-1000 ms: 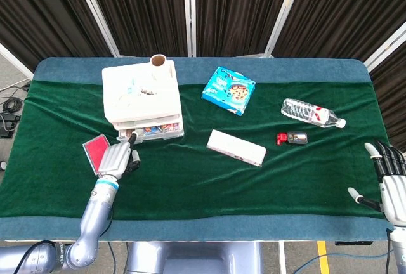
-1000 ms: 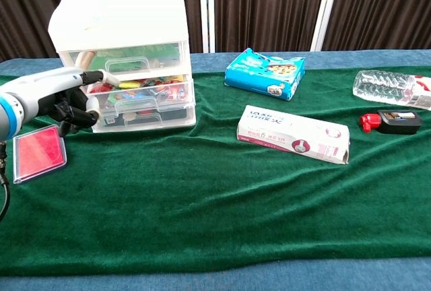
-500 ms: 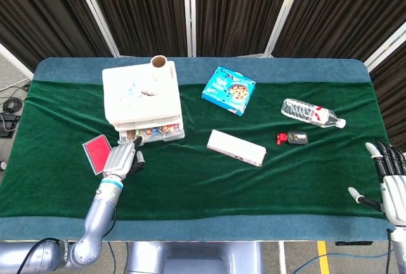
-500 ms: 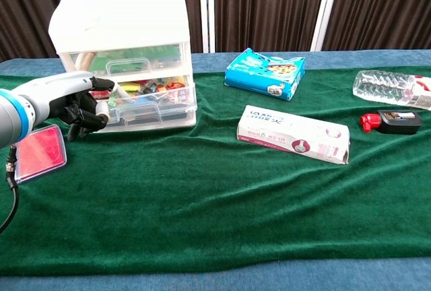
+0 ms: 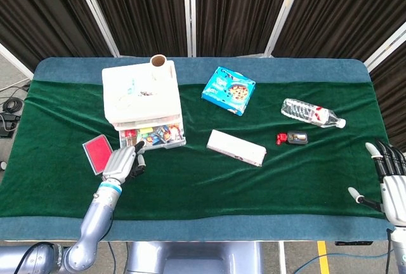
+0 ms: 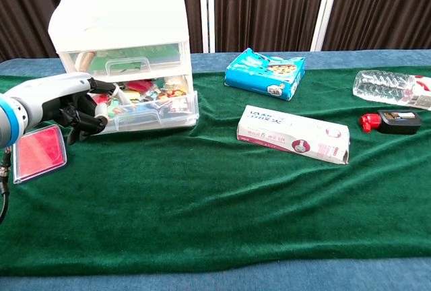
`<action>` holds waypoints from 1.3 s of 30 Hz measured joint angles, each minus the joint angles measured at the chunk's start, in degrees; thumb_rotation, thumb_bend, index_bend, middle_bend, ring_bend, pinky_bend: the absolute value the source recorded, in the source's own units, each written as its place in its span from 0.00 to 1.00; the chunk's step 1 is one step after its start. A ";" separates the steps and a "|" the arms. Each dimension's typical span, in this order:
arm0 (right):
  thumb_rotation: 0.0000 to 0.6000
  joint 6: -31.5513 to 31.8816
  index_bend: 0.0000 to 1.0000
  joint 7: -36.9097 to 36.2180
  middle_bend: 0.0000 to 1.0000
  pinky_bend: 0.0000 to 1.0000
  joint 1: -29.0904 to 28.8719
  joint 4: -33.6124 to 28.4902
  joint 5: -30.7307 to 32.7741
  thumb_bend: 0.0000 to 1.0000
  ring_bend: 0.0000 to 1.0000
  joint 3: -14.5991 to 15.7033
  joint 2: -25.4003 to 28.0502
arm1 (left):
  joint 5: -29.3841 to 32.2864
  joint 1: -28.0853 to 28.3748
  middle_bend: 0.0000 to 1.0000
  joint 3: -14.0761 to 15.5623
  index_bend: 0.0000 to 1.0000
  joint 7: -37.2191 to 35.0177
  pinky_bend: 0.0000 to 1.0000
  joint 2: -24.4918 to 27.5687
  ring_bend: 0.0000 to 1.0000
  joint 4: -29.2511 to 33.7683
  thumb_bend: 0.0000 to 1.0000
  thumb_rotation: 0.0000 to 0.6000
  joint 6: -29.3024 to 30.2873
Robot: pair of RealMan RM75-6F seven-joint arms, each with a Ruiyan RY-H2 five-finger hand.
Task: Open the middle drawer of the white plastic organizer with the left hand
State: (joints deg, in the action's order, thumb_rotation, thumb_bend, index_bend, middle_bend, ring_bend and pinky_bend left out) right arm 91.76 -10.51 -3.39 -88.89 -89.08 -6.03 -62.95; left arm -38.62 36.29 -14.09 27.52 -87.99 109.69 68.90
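The white plastic organizer (image 5: 139, 93) (image 6: 121, 21) stands at the table's back left. Its middle drawer (image 5: 155, 137) (image 6: 151, 106) sticks out toward me and slightly askew, with several colourful small items showing inside. My left hand (image 5: 122, 163) (image 6: 64, 102) is at the drawer's front left corner, its fingers curled and hooked on the drawer's edge. The top drawer stays closed, and the pulled-out drawer covers the bottom one. My right hand (image 5: 388, 182) hangs off the table's right front edge with fingers spread and nothing in it; only the head view shows it.
A red flat case (image 5: 97, 153) (image 6: 39, 151) lies just left of my left hand. A blue cookie bag (image 5: 228, 90), a white box (image 5: 236, 148), a water bottle (image 5: 312, 113) and a small red-and-black item (image 5: 292, 137) lie to the right. A cardboard tube (image 5: 158, 62) stands on top of the organizer.
The middle drawer has slid out toward me, drawn by my left hand, which moved back from the organizer. The right hand has not moved.
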 measured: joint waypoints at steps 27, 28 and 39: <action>1.00 0.30 0.03 -0.07 0.00 0.00 0.12 -0.11 -0.10 0.04 0.00 -0.04 0.11 | -2.88 -0.16 0.83 3.55 0.28 -0.99 0.69 0.51 0.69 2.73 1.00 1.00 1.12; 1.00 0.32 0.03 -0.08 0.00 0.00 0.13 -0.11 -0.11 0.04 0.00 -0.04 0.11 | -2.90 -0.17 0.83 3.65 0.28 -1.02 0.69 0.46 0.69 2.67 1.00 1.00 1.12; 1.00 0.16 0.03 0.02 0.00 0.00 0.08 -0.13 -0.15 0.03 0.00 0.03 0.07 | -3.86 -0.24 0.83 4.19 0.28 -1.26 0.69 0.44 0.69 3.42 1.00 1.00 1.37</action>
State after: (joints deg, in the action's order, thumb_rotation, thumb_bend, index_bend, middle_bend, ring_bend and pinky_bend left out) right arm 91.92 -10.48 -3.30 -89.02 -89.23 -6.00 -62.89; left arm -42.47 36.05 -9.89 26.27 -87.55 113.11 70.27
